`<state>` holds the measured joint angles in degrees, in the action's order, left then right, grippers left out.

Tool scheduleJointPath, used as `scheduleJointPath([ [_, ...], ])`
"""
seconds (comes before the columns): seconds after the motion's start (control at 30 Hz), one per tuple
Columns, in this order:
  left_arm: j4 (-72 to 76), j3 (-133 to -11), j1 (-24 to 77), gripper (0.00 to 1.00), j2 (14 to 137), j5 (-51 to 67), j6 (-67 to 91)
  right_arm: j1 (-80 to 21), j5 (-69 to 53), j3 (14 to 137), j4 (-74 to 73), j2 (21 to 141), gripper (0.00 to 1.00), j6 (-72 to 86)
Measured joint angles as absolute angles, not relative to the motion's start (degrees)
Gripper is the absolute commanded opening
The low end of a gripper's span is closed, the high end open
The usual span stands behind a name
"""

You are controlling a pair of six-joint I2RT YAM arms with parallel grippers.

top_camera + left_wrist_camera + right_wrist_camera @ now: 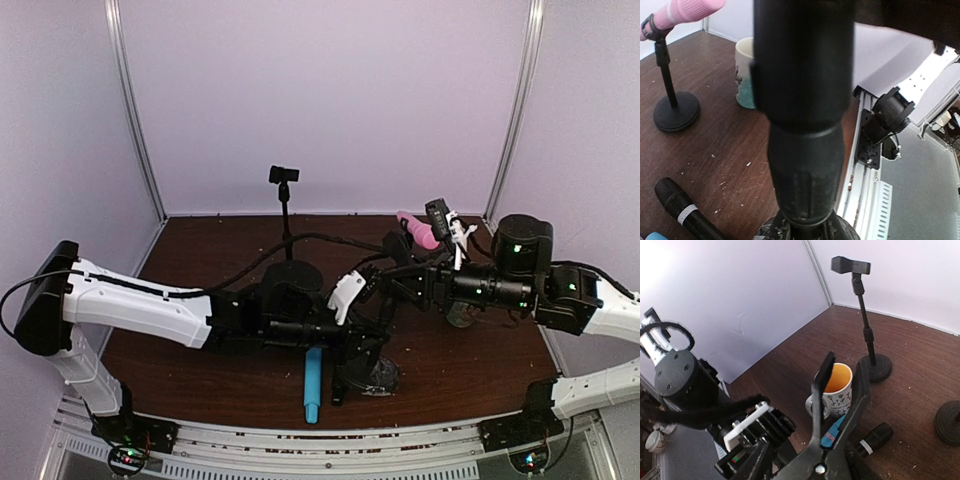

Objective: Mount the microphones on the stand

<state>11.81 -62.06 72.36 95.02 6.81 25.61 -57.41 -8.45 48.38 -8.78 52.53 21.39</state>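
Nearest you, the light blue microphone [313,385] lay on the table [220,250] beside the black microphone [680,210]. Your left gripper [362,348] was closed tight, its hold hidden. Your right gripper [845,365] held the clip at the top of a black stand. Farther back, the pink microphone [415,230] sat clipped in its stand [676,111].

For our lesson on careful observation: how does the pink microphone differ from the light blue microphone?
Colour: the pink microphone is pink, the light blue microphone pale blue. Pose: the pink microphone sits tilted in the clip of a stand, off the table; the light blue microphone lies flat on it. Place: the pink microphone is back right, the light blue microphone near the front edge. Both are slim sticks.
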Motion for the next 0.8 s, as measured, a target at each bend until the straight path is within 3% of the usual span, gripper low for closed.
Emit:
scheduleJointPath([
  [0.2,13.8,-58.2,72.4,0.0,93.8,4.9,27.5,-57.5,-4.8,50.4,-9.2,55.7,0.2,22.7],
  [0.67,21.2,-52.7,73.5,0.0,93.3,0.4,30.3,-49.1,-7.0,66.4,-17.4,63.9,0.2,22.8],
  [0.8,20.6,-52.2,73.4,0.0,93.3,0.2,31.7,-48.2,-9.2,67.0,-17.2,66.1,0.26,23.3],
])
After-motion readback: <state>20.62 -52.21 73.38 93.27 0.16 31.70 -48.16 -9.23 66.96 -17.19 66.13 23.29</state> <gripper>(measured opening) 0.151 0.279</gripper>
